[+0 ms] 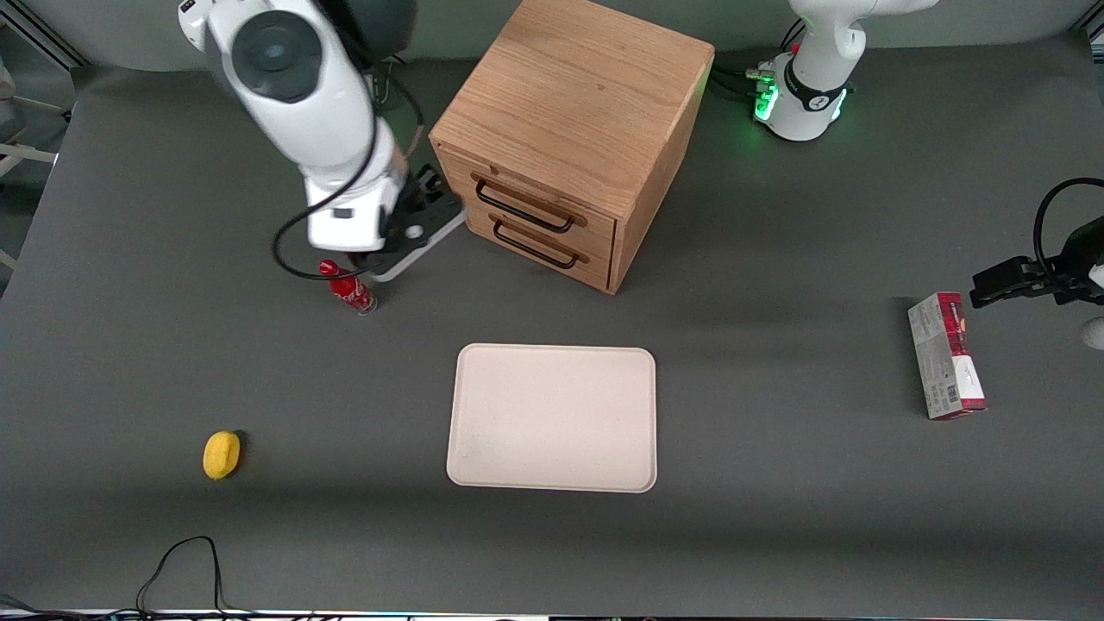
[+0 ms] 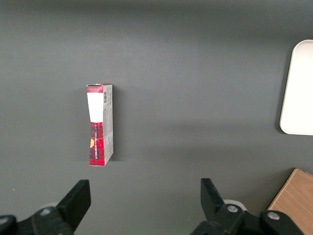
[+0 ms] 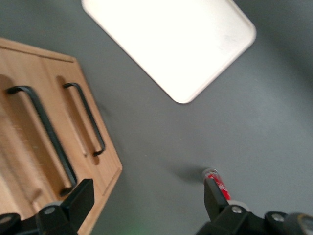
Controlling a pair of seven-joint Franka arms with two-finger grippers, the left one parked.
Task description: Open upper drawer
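Note:
The wooden cabinet (image 1: 573, 103) stands at the back middle of the table. Its upper drawer (image 1: 539, 191) is shut, with a long black wire handle (image 1: 523, 209); the lower twin drawer (image 1: 552, 259) is shut too. My gripper (image 1: 429, 222) is open and empty. It hovers beside the cabinet's front corner, toward the working arm's end, close to the drawer fronts and apart from both handles. In the right wrist view the upper drawer's handle (image 3: 44, 134) and the lower handle (image 3: 87, 117) show past the open gripper (image 3: 146, 203).
A small red cola bottle (image 1: 349, 291) stands just under the gripper, also in the right wrist view (image 3: 218, 185). A cream tray (image 1: 552, 418) lies nearer the front camera than the cabinet. A yellow object (image 1: 222, 454) and a red-and-white box (image 1: 946, 355) lie on the table.

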